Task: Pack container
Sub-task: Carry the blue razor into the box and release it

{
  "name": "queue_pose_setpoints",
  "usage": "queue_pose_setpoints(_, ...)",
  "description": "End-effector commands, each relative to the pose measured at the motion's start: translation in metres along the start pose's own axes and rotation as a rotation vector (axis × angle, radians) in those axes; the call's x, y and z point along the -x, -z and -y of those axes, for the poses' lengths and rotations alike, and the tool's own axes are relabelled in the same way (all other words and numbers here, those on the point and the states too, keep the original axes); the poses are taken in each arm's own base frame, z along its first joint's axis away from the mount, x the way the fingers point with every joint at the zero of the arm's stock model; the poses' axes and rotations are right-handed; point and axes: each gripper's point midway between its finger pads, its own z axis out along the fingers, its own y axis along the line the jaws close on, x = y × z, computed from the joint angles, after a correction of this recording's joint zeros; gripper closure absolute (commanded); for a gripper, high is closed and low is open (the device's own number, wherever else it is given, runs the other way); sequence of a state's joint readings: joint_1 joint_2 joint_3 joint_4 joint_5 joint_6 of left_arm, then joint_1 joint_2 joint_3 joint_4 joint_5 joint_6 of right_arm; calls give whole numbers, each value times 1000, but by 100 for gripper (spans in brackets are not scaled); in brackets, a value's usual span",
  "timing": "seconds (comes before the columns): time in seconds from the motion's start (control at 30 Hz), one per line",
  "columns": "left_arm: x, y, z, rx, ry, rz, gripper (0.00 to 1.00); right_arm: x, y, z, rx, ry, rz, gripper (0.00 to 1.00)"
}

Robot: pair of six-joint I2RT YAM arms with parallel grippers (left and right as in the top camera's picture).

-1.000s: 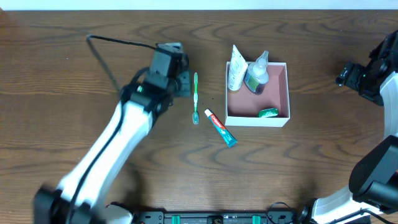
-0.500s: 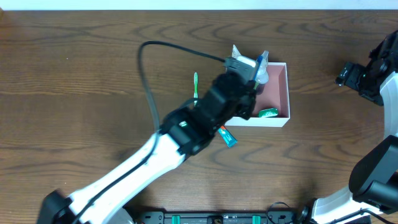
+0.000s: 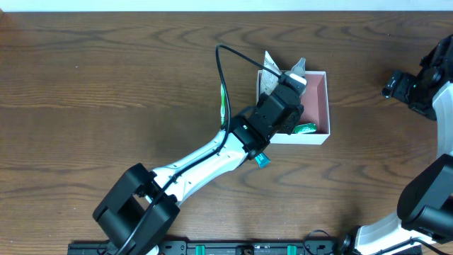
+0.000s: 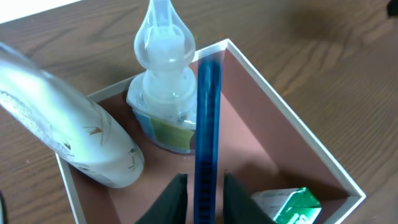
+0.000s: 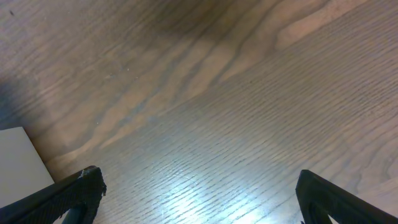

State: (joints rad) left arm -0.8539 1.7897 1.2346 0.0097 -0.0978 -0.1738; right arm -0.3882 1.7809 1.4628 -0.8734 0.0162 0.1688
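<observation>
We see a dark brown desk [image 3: 106,71] with wavy wood grain and a pale strip along its far edge. Three things lie on it: the square white-walled container [image 3: 304,139] right of centre, a green toothbrush [image 3: 224,106] lengthwise just left of it, and a tube [image 3: 262,160] near the container's front left corner, only its teal end showing.

container [image 3: 316,106] | square, white walls, pink inside | upright, open-topped, on table [image 3: 106,71]
</observation>
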Motion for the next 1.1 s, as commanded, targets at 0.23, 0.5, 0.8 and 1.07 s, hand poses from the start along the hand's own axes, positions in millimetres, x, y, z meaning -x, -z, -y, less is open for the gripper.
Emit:
queue_pose_setpoints(0.23, 4, 1, -3, 17, -16, 9, 34, -1, -3, 3, -9, -14, -7, 1)
queue_pose_setpoints(0.5, 22, 64, -16, 66, -18, 2, 10, -1, -3, 3, -9, -14, -7, 1)
queue_pose_setpoints(0.8, -19, 104, -80, 258, 142, -192, 4, -1, -3, 3, -9, -14, -7, 1)
queue_pose_setpoints(1.07, -76, 87, -137, 445, 378, -381, 3, -1, -3, 3, -9, -14, -7, 1)
